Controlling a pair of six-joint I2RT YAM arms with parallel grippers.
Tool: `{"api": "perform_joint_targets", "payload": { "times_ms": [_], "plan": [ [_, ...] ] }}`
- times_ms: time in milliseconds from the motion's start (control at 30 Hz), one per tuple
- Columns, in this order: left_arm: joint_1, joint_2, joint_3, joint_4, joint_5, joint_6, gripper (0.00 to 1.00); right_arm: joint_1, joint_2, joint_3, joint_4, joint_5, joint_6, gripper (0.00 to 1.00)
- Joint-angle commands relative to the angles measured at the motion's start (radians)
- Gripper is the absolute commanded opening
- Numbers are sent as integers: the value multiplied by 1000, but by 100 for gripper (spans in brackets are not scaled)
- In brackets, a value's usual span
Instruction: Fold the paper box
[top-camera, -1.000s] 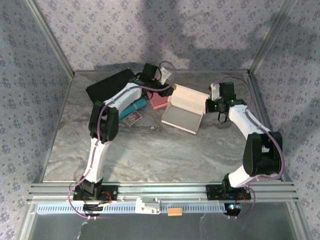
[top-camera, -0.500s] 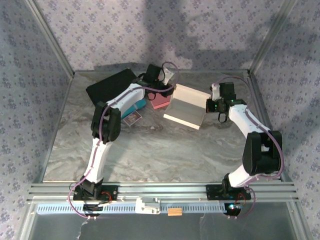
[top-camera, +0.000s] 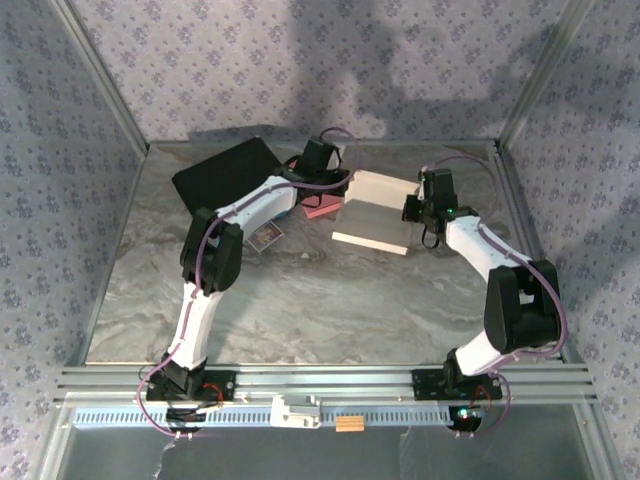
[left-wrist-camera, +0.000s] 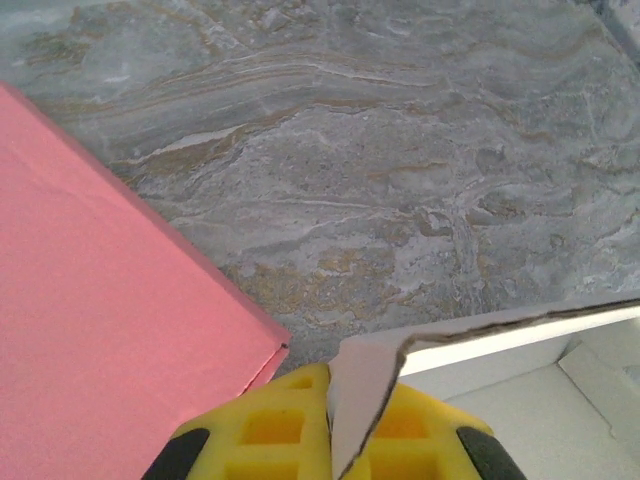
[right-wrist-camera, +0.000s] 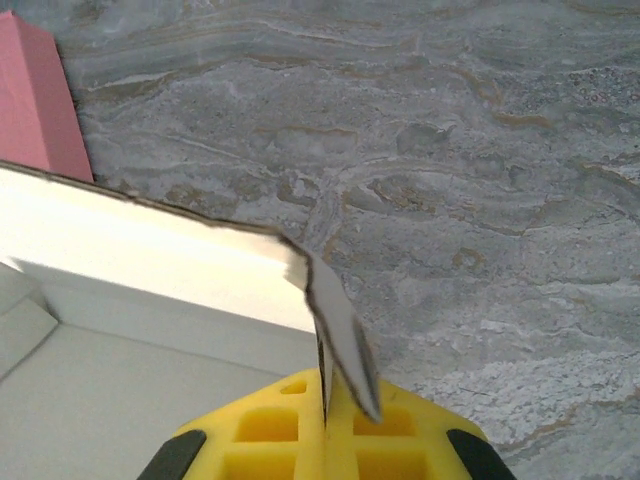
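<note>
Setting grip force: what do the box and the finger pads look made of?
The box looks like thin paperboard, matte cream, its cut edge raw and brownish. The pads are yellow, probably soft foam or rubber, moulded with square pockets.

Top view: soft, moderately bright, even light. Broad grey shadows fall on the patterned back wall (top-camera: 400, 90), with fainter ones on the matte bench (top-camera: 300, 300) beside the paper box (top-camera: 375, 215). Wrist views: bright, with crisp marble veining. The yellow pads of the left gripper (left-wrist-camera: 350, 435) and right gripper (right-wrist-camera: 325, 435), and the cardboard edges nearest each lens, look slightly soft.
</note>
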Motion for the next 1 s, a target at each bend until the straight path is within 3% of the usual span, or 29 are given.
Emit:
{"api": "perform_joint_targets", "payload": {
  "times_ms": [0,333,500,667,867,967],
  "plan": [
    [-18,-20,-27,77,36,-98,0,48,-23,-1,69,49,84,0],
    [-22,-26,-34,140,36,-136,0,104,-13,-19,114,147,102,0],
    [-33,-88,-203,271,35,-152,0,111,-58,-103,187,122,45,0],
    [-51,-170,-405,457,16,-154,0,157,-118,-208,233,181,15,0],
    [-76,-210,-521,584,2,-154,0,197,-199,-306,276,255,4,0],
    [-90,-211,-545,578,-16,-141,0,200,-214,-303,210,276,20,5]
  ]
}}
